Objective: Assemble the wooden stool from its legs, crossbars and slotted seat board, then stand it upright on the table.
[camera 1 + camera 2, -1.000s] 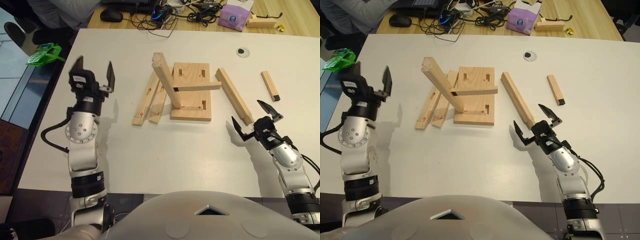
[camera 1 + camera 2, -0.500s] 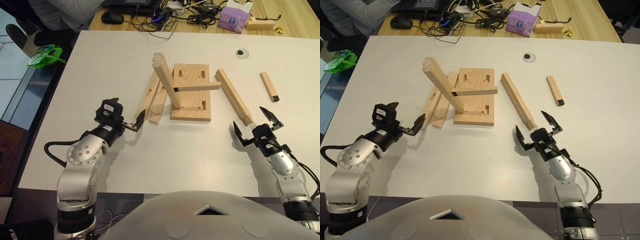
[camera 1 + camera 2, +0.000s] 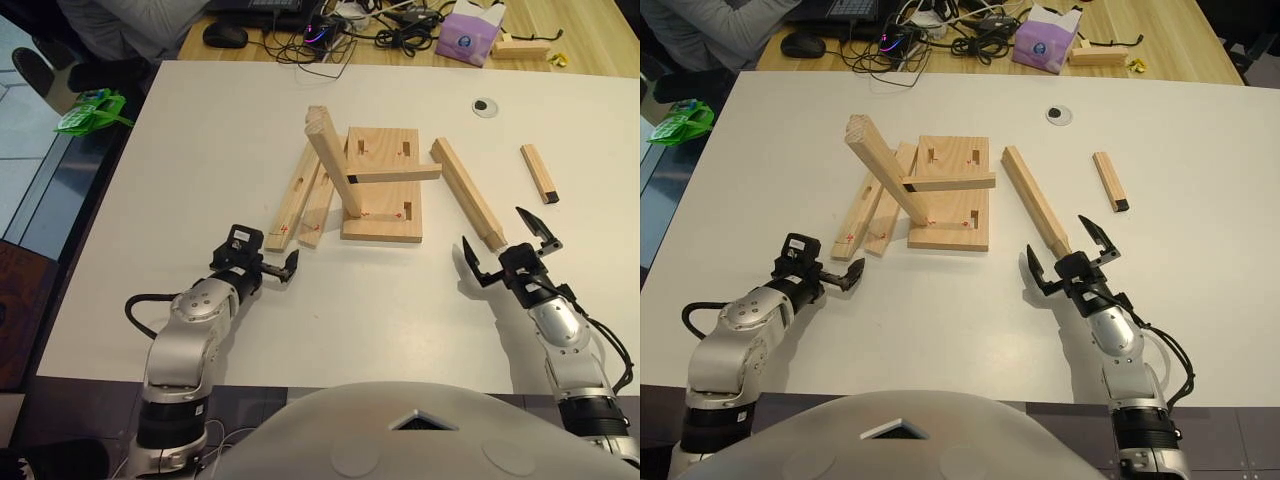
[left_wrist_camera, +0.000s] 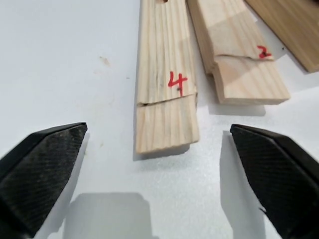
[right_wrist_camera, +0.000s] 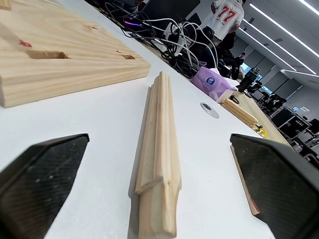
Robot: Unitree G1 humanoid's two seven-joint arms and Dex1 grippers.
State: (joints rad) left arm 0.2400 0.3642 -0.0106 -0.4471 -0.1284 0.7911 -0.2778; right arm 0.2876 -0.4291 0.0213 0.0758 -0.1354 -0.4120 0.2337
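Observation:
The slotted seat board (image 3: pixel 381 197) lies flat mid-table. One leg (image 3: pixel 333 170) stands tilted in it, with a crossbar (image 3: pixel 395 174) sticking out to the right. Two legs marked 4 (image 4: pixel 166 89) and 2 (image 4: pixel 234 55) lie side by side left of the board. My left gripper (image 3: pixel 278 262) is open, low over the table, just short of the near end of leg 4. Another leg (image 3: pixel 467 192) lies right of the board. My right gripper (image 3: pixel 495 240) is open at its near end (image 5: pixel 157 159). A short crossbar (image 3: pixel 539 172) lies far right.
A small white disc with a black centre (image 3: pixel 485 104) sits on the table at the back right. Behind the table, a wooden desk carries cables, a mouse, a purple tissue box (image 3: pixel 470 32) and a spare wooden piece (image 3: pixel 522 45). A green object (image 3: pixel 88 108) lies off the table's left edge.
My left arm has come down from a raised, upright pose to the tabletop, bringing its open gripper to the near end of leg 4. The right gripper has barely shifted.

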